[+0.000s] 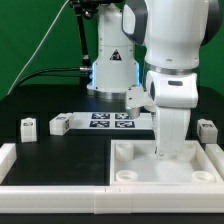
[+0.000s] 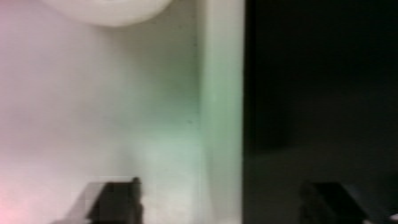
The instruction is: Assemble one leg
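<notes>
The gripper is lowered onto the large white tabletop at the front right. In the wrist view its two dark fingers stand wide apart and hold nothing. The gripper straddles the line where the blurred white tabletop meets the black table, and a round corner hole shows in the tabletop. Two small white legs with tags lie on the table at the exterior view's left. A third leg lies at the right.
The marker board lies behind the tabletop, in front of the robot base. A white raised wall runs along the front and the exterior view's left. Cables hang at the back left.
</notes>
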Controlling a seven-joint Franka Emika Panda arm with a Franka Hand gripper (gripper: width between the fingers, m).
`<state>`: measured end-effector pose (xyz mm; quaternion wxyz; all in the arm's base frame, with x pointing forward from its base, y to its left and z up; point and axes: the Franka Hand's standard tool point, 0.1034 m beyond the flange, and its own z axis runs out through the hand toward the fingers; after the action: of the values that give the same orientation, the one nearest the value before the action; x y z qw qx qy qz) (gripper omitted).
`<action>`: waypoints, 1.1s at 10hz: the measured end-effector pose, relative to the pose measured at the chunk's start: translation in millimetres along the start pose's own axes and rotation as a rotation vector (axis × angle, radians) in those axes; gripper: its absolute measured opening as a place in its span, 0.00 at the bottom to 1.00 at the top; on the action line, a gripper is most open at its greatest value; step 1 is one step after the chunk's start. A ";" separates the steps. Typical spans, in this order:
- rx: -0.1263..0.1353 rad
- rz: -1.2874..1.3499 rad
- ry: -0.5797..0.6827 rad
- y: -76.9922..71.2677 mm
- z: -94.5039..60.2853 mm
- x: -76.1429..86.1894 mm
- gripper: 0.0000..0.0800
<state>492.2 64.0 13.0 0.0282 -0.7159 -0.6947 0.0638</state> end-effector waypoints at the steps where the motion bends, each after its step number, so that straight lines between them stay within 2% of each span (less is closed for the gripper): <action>1: 0.000 0.000 0.000 0.0 0.1 0.0 0.72; 2: 0.001 0.000 0.000 -0.1 0.3 0.0 0.72; 3: 0.001 0.000 0.000 -0.2 0.4 -0.1 0.79; 6: 0.000 0.002 0.000 -0.1 0.2 0.0 0.81; 7: -0.020 0.041 0.004 -1.5 -7.2 2.7 0.81; 9: -0.054 0.101 0.004 -9.9 -32.2 10.8 0.81; 11: -0.069 0.130 0.003 -13.2 -46.3 15.3 0.81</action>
<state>485.6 82.0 59.8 0.0004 -0.7601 -0.6485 0.0404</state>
